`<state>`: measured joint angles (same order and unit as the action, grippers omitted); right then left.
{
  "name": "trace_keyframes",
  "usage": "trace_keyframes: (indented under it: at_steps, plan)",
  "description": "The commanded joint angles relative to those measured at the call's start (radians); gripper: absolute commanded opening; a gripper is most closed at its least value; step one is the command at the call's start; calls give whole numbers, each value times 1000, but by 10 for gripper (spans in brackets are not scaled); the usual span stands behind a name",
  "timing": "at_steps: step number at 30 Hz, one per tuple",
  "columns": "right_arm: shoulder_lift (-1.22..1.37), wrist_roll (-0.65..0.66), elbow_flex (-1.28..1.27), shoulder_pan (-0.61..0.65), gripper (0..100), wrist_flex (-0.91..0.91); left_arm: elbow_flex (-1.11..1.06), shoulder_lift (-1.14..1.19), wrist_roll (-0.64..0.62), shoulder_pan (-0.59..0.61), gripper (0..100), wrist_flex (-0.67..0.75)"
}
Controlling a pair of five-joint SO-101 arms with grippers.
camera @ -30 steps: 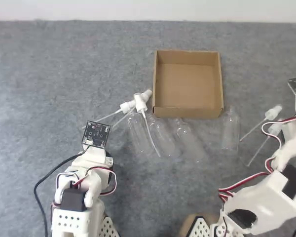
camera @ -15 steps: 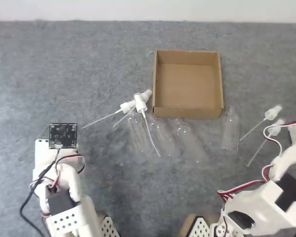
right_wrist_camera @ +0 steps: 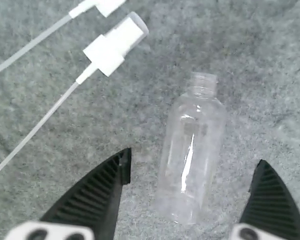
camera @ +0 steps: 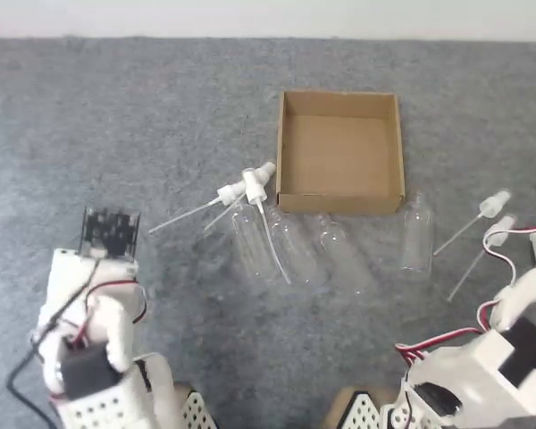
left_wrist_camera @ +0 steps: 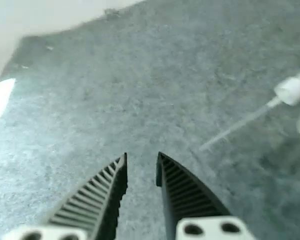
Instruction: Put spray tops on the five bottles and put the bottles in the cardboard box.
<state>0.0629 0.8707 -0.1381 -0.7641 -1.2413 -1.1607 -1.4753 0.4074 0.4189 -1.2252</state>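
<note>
Right jaws first: spread wide, gripping nothing. Directly beneath the gap, a capless bottle (right_wrist_camera: 190, 165), flat on the grey counter (right_wrist_camera: 270, 60), open neck aimed away from the jaws, touching neither one. Just past that neck, on the side toward the other arm, a pair of spray tops (right_wrist_camera: 115, 42), side by side, clear of the bottle, long dip tubes trailing back toward the jaws.

Over to the left jaws: all but closed, just a thin slit between them, gripping nothing, hanging above the counter's grey pile. Ahead of them and off toward the other arm, the nearest spray top (left_wrist_camera: 292, 90), white head blurred, thin tube stretched back toward the jaws, well apart from them.

Farther out, roughly midway between the two sets of jaws: a row of four more bottles (camera: 295, 248), lying side by side, necks pointing away toward the box. Probably all capless, though hard to judge through the clear plastic. At the left-jaws end of that row, a trio of spray tops (camera: 250, 185), heads close together, tubes fanned out, one tube laid over the row.

Farthest from both sets of jaws, the cardboard box (camera: 339, 204), open side up, brown floor showing, near wall just beyond the bottle necks and the trio's heads.
</note>
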Motion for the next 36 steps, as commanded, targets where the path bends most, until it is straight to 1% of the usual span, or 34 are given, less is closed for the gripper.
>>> trace_keyframes:
  at_steps: [1, 5, 7, 10, 11, 14, 17, 20, 24, 28, 32, 36]
  plan:
    - [-84, 9, 46, -10, 335, -15, 255, 315, 6, -68, 92, -104]
    - [-104, 9, 52, 7, 335, -15, 530, 594, 8, -103, 95, -250]
    - [-140, 9, 44, -8, 336, -15, 691, 718, 5, -143, 109, -327]
    - [-196, 34, 15, -38, 336, -13, 966, 873, 2, -189, 134, -511]
    - [-213, 54, -2, -41, 336, -13, 1044, 908, -2, -192, 135, -535]
    - [-259, 112, -61, -42, 336, -5, 1173, 968, -52, -186, 137, -512]
    - [-295, 158, -115, -42, 336, -1, 1196, 1051, -61, -267, 137, -508]
    - [-318, 181, -153, -41, 336, -1, 1198, 1169, -77, -318, 134, -451]
    - [-321, 186, -181, -15, 336, -1, 1230, 1332, -124, -334, 134, -307]
    - [-321, 178, -181, 19, 334, -8, 1260, 1491, -144, -364, 133, -204]
    - [-323, 178, -195, 30, 334, -8, 1291, 1633, -138, -416, 133, -163]
    - [-323, 180, -201, 19, 334, -12, 1319, 1737, -137, -430, 133, -137]
